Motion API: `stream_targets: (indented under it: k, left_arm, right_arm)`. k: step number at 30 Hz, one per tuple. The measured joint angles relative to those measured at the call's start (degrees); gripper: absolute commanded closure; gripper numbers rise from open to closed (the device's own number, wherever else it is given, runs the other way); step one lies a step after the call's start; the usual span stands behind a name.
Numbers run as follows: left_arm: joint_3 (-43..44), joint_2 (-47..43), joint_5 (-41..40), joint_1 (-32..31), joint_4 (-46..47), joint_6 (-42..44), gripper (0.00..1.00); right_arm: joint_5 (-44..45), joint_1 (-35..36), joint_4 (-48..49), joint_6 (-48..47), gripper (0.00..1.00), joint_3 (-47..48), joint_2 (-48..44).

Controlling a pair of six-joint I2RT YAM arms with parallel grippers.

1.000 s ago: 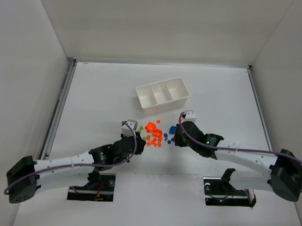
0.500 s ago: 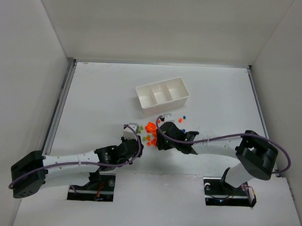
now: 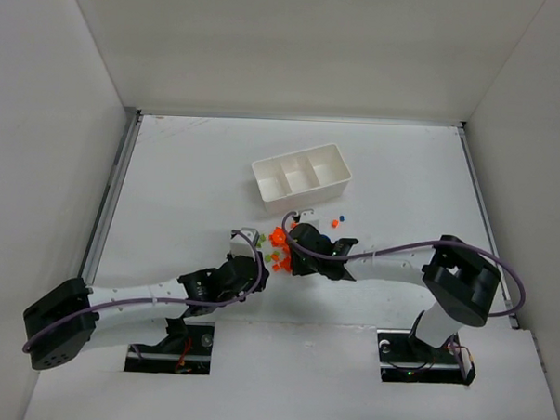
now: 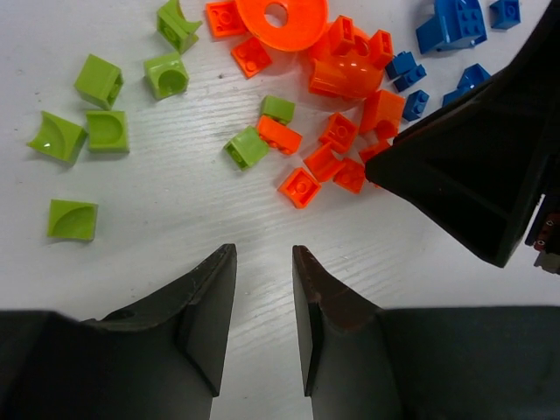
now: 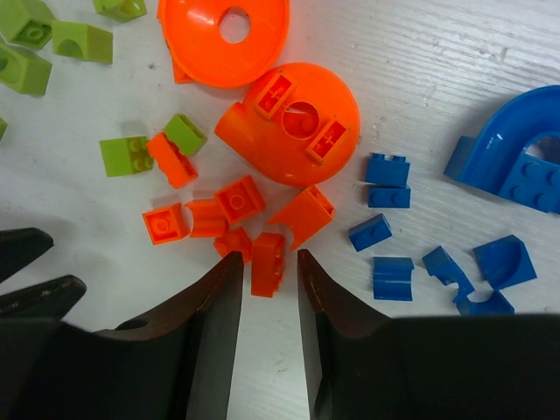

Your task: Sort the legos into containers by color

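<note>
Two white robot arms reach low across a white table (image 3: 169,187) toward a scatter of small plastic building bricks.

The right end effector (image 5: 270,255) is down over the orange part of the scatter. Its two dark fingers are released and stand either side of a single small orange rectangular brick (image 5: 267,269). A sliver of table shows on each side of it, so the brick is straddled, not pinched. Just ahead of the fingertips lie more small orange bricks (image 5: 227,206). Beyond these sit a large orange dome-shaped piece (image 5: 293,122) and a flat orange disc with a round hole (image 5: 232,39). Ahead and to the right of the fingers lie small blue bricks (image 5: 389,184) and a large blue arched piece (image 5: 512,149).

The left end effector (image 4: 262,254) hovers near the right one, on its left. Its fingers are parted with only bare table between them, and it is grasping nothing. Ahead and to its left lie yellow-green square and curved bricks (image 4: 96,80). Ahead and to its right are the small orange bricks, partly hidden by the right arm's black finger (image 4: 472,175).

A white rectangular plastic tray with three compartments (image 3: 309,191) stands on the table well beyond both end effectors. A couple of stray bricks (image 3: 334,220) lie between the right end effector and the tray.
</note>
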Motion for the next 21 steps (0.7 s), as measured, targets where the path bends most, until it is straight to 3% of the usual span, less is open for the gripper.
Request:
stream_targets:
  k: [3,6,11,16,21]
  left_arm:
    - [0.0,1.1,1.3,0.0,1.8,0.5,0.7]
    - [0.0,2.1,1.8,0.0,2.8,0.9,0.69]
    - [0.0,3.3,2.3,0.0,3.9,1.2,0.69]
    - [0.0,5.9,2.6,-0.1,5.0,1.7,0.69]
    - [0.6,8.6,2.5,0.0,5.6,2.1,0.69]
  right_arm:
    - [0.8,0.0,-1.2,0.3,0.84,0.8,0.2]
    - [1.4,0.0,-1.6,0.5,0.88,0.9,0.3]
    - [1.9,0.0,-3.5,0.6,0.9,0.8,-2.3]
    - [1.9,-1.6,-3.9,-0.2,0.89,0.5,-11.3]
    - [1.3,-12.1,-1.9,-4.9,0.89,3.2,-14.3]
